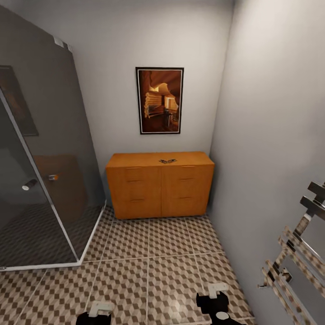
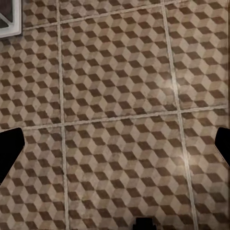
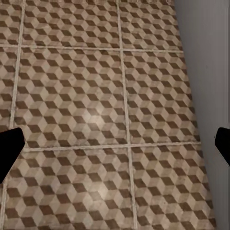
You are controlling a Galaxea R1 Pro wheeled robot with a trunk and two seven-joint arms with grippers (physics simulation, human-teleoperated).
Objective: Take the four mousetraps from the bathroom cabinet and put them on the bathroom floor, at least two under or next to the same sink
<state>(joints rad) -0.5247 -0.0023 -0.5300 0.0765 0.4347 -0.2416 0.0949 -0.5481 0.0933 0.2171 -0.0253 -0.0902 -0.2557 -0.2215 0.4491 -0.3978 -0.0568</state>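
Note:
The orange-brown cabinet (image 1: 160, 187) stands against the far wall, its drawers shut. On its flat top, right of the middle, a small dark cluster of mousetraps (image 1: 167, 161) lies together; how many I cannot tell. The cube-patterned bathroom floor (image 1: 149, 266) stretches from the cabinet to me. My left gripper (image 1: 100, 310) and right gripper (image 1: 217, 293) hang low at the near edge, far from the cabinet. In the wrist views the left gripper (image 2: 115, 143) and right gripper (image 3: 115, 146) are open over bare tiles. The sink is out of view.
A grey glass shower enclosure (image 1: 40, 180) with a white base rim fills the left side. A chrome towel rail (image 1: 293, 257) juts from the right wall close to my right arm. A framed picture (image 1: 160, 100) hangs above the cabinet. Open tiles lie ahead.

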